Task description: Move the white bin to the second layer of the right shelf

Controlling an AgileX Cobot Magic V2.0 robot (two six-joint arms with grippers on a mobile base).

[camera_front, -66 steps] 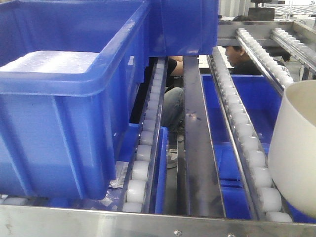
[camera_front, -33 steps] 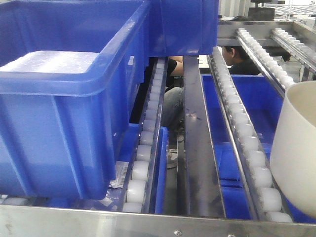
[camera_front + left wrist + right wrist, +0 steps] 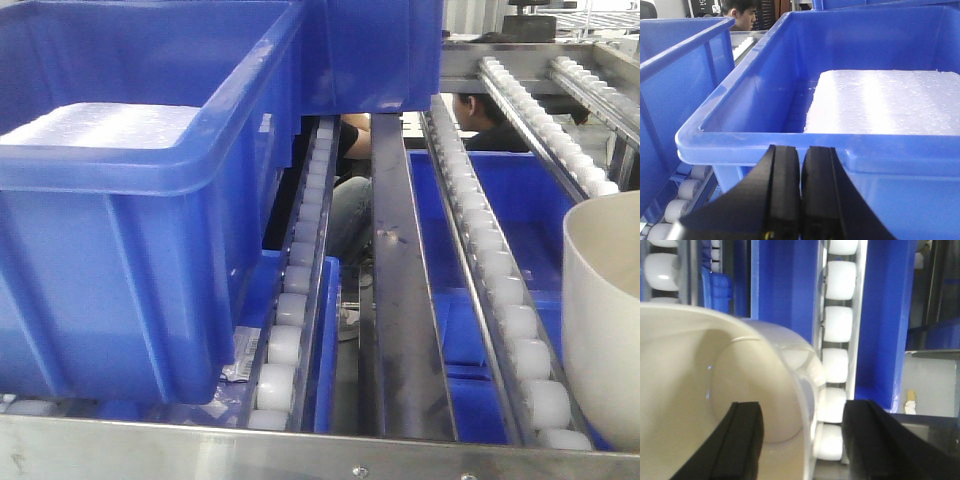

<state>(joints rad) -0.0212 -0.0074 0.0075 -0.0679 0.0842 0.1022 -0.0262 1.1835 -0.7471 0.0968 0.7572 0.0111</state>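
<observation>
Currently you have: white bin [image 3: 603, 320], near right on roller tracks [image 3: 500, 270]; right gripper [image 3: 802, 440] straddling its wall, apart; left gripper [image 3: 800, 195] closed, empty.

Blue crates [image 3: 130, 200] on roller racks; seated person [image 3: 350, 200] behind; steel front rail [image 3: 300, 450]; bright, even lighting.

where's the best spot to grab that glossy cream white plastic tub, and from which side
Probably the thin top rim wall of the glossy cream-white plastic tub, one finger inside and one outside, coming from its open mouth. Its walls are smooth, tapered and without handles, so the lip is the only pinchable edge. The right gripper already straddles that wall, beside the white roller track.
</observation>
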